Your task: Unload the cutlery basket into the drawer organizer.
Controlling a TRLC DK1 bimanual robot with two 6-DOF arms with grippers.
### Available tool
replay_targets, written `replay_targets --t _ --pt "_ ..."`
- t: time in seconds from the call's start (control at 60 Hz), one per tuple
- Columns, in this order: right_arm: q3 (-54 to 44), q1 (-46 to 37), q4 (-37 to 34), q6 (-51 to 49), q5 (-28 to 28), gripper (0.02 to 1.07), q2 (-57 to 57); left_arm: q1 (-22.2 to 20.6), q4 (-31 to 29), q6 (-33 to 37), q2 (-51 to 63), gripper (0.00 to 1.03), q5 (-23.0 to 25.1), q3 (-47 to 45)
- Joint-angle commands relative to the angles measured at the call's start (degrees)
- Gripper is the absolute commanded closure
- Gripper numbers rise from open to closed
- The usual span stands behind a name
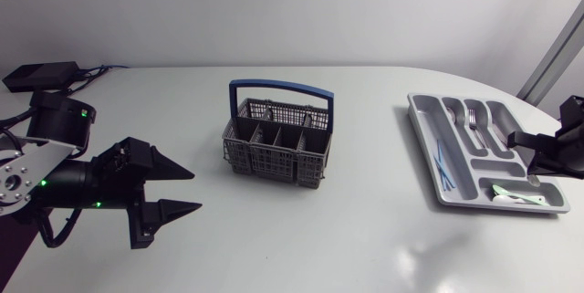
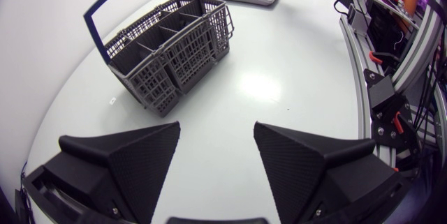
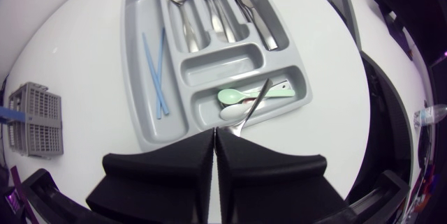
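Black wedge fingers of the left gripper (image 2: 216, 130) stand spread wide with bare bench (image 2: 279, 77) between them. The grey cutlery basket (image 2: 167, 56) sits ahead of it, well apart, its blue handle (image 2: 105, 15) upright. From above, this gripper (image 1: 193, 190) hovers at the bench's left side and points toward the basket (image 1: 274, 147), which stands near the middle of the bench (image 1: 319, 247).

At the right side, the right gripper (image 3: 214, 132) has its fingers pressed together, with only a thin seam between them. It sits over the near end of the grey drawer organizer (image 3: 133, 63). A metal utensil (image 3: 257, 98) hangs from the right gripper's fingertips above the organizer's small end compartment. Its held end slips behind the tip of one finger.

That same compartment holds a pale green spoon (image 3: 234, 96) and a white spoon (image 3: 232, 112), lying close together. Two thin blue sticks (image 3: 157, 70) lie in the long side compartment. Side by side in the far compartments lie a metal spoon (image 3: 179, 1), forks (image 3: 209, 1) and a knife (image 3: 251, 15).

In the overhead view the organizer (image 1: 424, 138) lies near the bench's right edge, well apart from the basket, with the right gripper (image 1: 538, 161) over its near corner.
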Motion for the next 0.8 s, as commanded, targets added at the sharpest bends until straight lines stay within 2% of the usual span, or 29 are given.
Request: replay_targets --t 0.0,0.217,0.383,0.7,0.733,0.783 --pt "-2.5 -0.2 2.4 4.6 2.6 1.01 3.3 -0.1 -0.4 -0.3 -0.3 0.29 0.0 -1.6" --pt "-1.1 -4.1 6.9 8.4 2.8 1.01 13.8 0.0 -0.4 -0.3 -0.3 0.29 -0.4 -1.8" --pt "-0.7 -5.8 9.9 12.4 3.7 1.01 16.6 0.0 -0.5 -0.3 -0.6 0.29 -0.7 -1.8" --pt "0.3 -1.9 13.0 18.0 4.3 1.01 21.3 -1.7 -0.5 -1.1 -0.4 0.29 -1.1 -1.8" --pt "0.9 -1.4 12.9 18.7 4.2 1.0 21.5 -1.7 -0.5 -1.1 -0.4 0.29 -1.0 -1.8" --pt "1.4 -1.2 12.9 19.7 4.2 0.91 21.6 -1.7 -0.5 -1.1 -0.4 0.29 -1.0 -1.9"
